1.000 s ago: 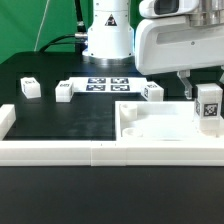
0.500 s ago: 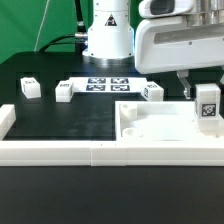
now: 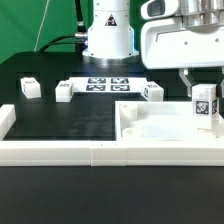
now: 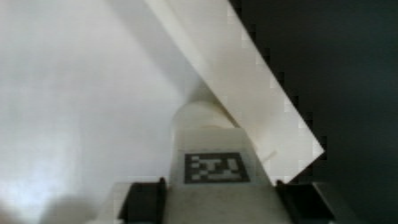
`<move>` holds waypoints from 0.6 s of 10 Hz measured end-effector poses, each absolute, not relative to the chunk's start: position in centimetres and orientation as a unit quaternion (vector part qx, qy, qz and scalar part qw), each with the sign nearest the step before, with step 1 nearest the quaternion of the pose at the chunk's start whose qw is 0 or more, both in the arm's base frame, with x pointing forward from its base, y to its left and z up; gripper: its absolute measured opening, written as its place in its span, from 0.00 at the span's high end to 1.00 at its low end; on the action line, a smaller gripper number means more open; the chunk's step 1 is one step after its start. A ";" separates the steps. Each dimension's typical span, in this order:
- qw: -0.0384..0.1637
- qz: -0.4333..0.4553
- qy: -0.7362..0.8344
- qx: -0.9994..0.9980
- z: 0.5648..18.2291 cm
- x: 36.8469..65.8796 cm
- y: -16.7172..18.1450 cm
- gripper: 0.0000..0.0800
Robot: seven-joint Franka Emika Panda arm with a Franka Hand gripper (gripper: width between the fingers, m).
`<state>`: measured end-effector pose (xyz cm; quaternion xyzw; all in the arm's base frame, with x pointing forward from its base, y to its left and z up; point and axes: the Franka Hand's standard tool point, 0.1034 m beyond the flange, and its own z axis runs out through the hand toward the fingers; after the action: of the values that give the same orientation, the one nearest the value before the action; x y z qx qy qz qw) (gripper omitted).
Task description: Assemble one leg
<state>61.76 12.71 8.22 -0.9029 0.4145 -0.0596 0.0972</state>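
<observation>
My gripper (image 3: pixel 203 92) is shut on a leg (image 3: pixel 204 105), a small white block with a black-and-white tag, held upright over the right end of the large white body (image 3: pixel 150 128). In the wrist view the leg (image 4: pixel 215 150) fills the space between my two dark fingers (image 4: pixel 146 203), with the white body (image 4: pixel 80 100) below it. Three more legs lie on the black table: one at the exterior view's left (image 3: pixel 29 88), one beside it (image 3: pixel 64 90), and one near the middle (image 3: pixel 153 92).
The marker board (image 3: pixel 105 84) lies behind the legs, in front of the robot base (image 3: pixel 107 35). A long white wall (image 3: pixel 60 152) runs along the front edge, with a short side piece (image 3: pixel 5 120) at the exterior view's left.
My gripper and the held leg have turned nearly in place. The other legs have not moved.
</observation>
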 end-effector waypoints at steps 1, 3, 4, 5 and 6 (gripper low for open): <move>0.104 -0.054 0.461 -0.880 8.2 61.8 12.8 0.63; 0.113 -0.040 0.538 -0.834 8.3 62.0 13.0 0.63; 0.114 -0.039 0.543 -0.831 8.3 62.0 13.0 0.54; 0.113 -0.041 0.527 -0.841 8.3 62.0 12.9 0.54; 0.109 -0.041 0.498 -0.859 8.3 62.1 12.6 0.33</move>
<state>62.07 12.62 8.33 -0.8590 0.4985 -0.0413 0.1091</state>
